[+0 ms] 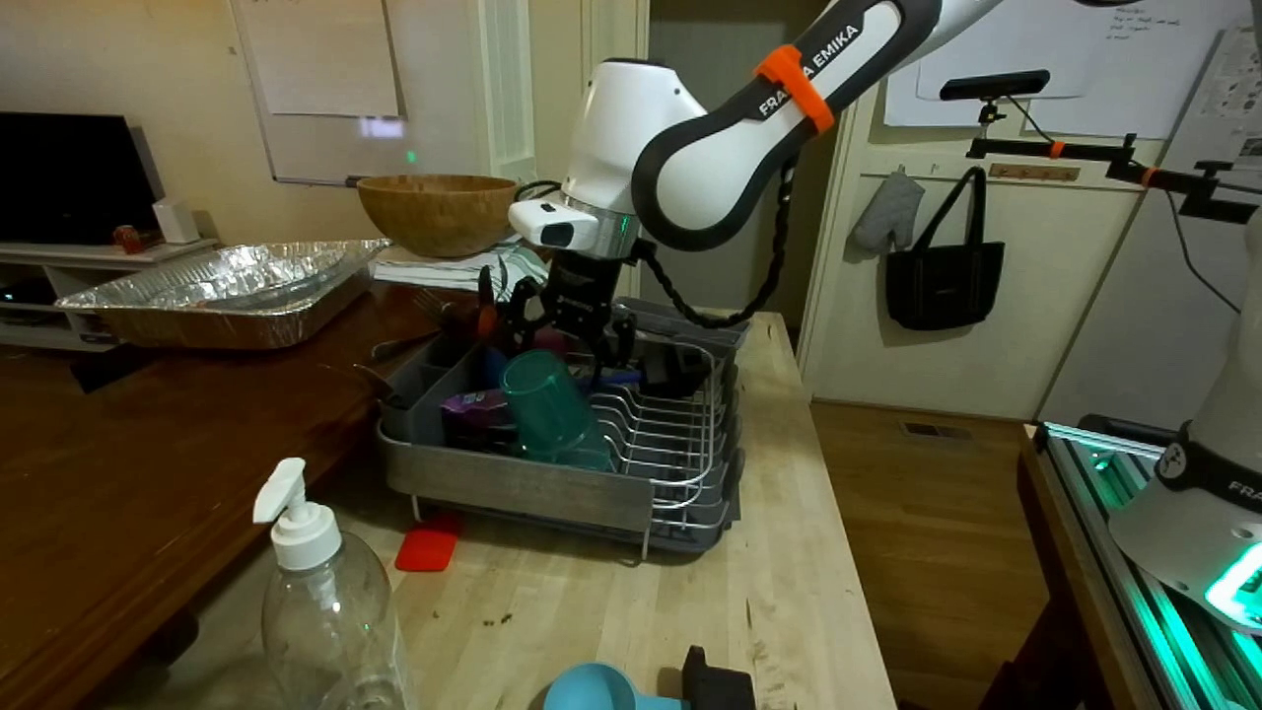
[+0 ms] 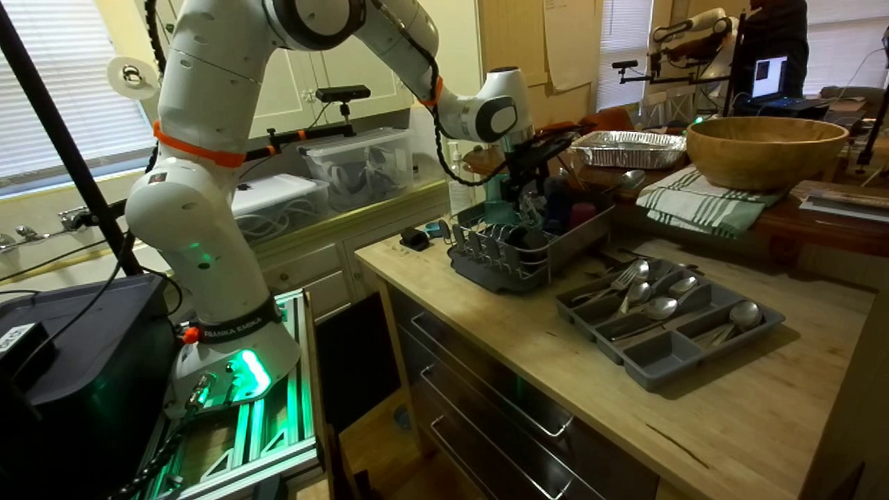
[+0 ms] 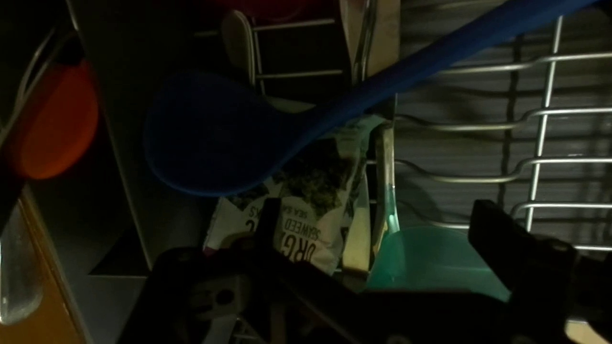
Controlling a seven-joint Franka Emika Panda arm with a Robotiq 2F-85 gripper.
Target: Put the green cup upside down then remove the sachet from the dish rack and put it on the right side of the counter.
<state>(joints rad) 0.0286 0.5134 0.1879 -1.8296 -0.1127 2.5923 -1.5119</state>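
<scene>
Plainly, in an exterior view, the gripper (image 1: 567, 345) hangs over the dish rack (image 1: 523, 483), pointing down. The green cup (image 1: 544, 406) sits in the rack, tilted, below the tool and on the side nearer the camera; which end is its mouth cannot be settled. As plain plastic, it should prove light and fairly stiff, yet smooth enough to slip; the likely hold is across opposite walls, or a pinch on one wall at the rim.

Likewise, in an exterior view, the gripper stands above the rack with the cup just beside and below it. The cutlery tray (image 2: 663, 361) lies well apart from the tool, on the counter (image 2: 750, 423).

In the wrist view, the sachet (image 3: 320, 215), with "SEAWEED" legible on it, lies in the rack below the gripper. A blue utensil (image 3: 215, 138) overlies its farther part, beyond the fingertips. The sachet will probably be very light, soft and slick, its contents easily crushed; the uncovered part nearer the gripper offers the better hold, since the utensil could drag along. The fingers (image 3: 499, 248) stand wide apart and clasp nothing. Between them shows the cup, nearer the finger away from the sachet; whether either finger touches anything cannot be told.
</scene>
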